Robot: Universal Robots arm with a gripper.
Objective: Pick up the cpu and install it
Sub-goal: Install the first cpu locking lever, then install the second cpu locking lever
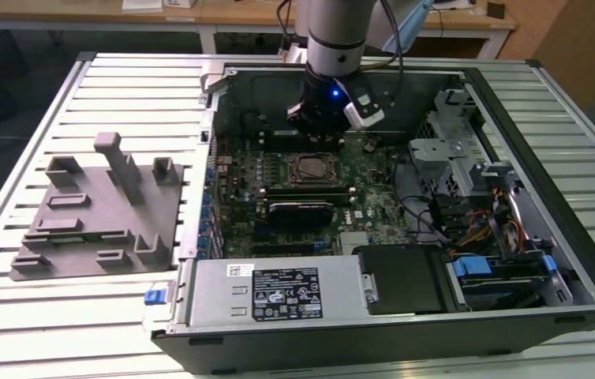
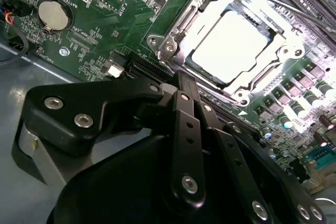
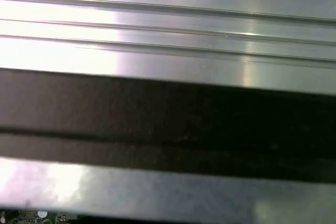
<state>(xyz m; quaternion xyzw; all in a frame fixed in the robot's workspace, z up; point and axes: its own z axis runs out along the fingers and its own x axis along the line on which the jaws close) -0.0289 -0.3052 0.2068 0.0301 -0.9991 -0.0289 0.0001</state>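
The cpu (image 2: 231, 45) is a pale silver square lying flat inside the metal-framed socket (image 2: 173, 30) on the green motherboard (image 2: 105, 19). In the exterior view the cpu (image 1: 312, 168) shows as a lighter square in the middle of the board. My gripper (image 2: 181, 83) hangs just beside the socket, apart from the chip, its black links drawn together to one tip and shut on nothing. Seen from outside, the gripper (image 1: 319, 130) stands low inside the open computer case, at the far side of the socket.
The open black case (image 1: 550, 260) holds a power supply (image 1: 276, 292) at its near side, and a drive cage and cables on the exterior view's right. A grey fixture (image 1: 98, 213) with upright blocks lies on the slatted metal table (image 1: 24, 316). A coin battery (image 2: 54, 15) sits on the board.
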